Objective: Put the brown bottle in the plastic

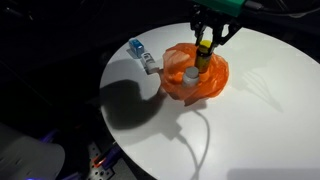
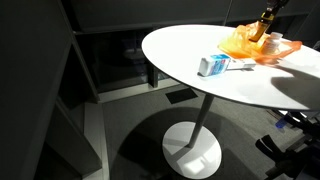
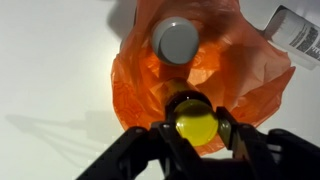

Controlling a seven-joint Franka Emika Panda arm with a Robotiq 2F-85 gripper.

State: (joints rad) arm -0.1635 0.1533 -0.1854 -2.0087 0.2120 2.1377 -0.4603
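Note:
My gripper (image 1: 204, 44) is shut on the brown bottle (image 1: 203, 59), which has a yellow cap (image 3: 196, 124). It holds the bottle upright over the orange plastic bag (image 1: 205, 80), the bottle's lower part inside the bag's opening. In the wrist view the fingers (image 3: 196, 128) clasp the neck just below the cap, with the orange bag (image 3: 135, 85) beneath. A white-capped bottle (image 3: 177, 40) stands in the bag. In an exterior view the bottle (image 2: 260, 28) and bag (image 2: 240, 45) show at the table's far side.
The round white table (image 1: 250, 130) has a blue and white box (image 1: 136, 47) and a small white bottle (image 1: 149, 65) beside the bag; they also show in an exterior view (image 2: 213, 65). The table edge drops to dark floor.

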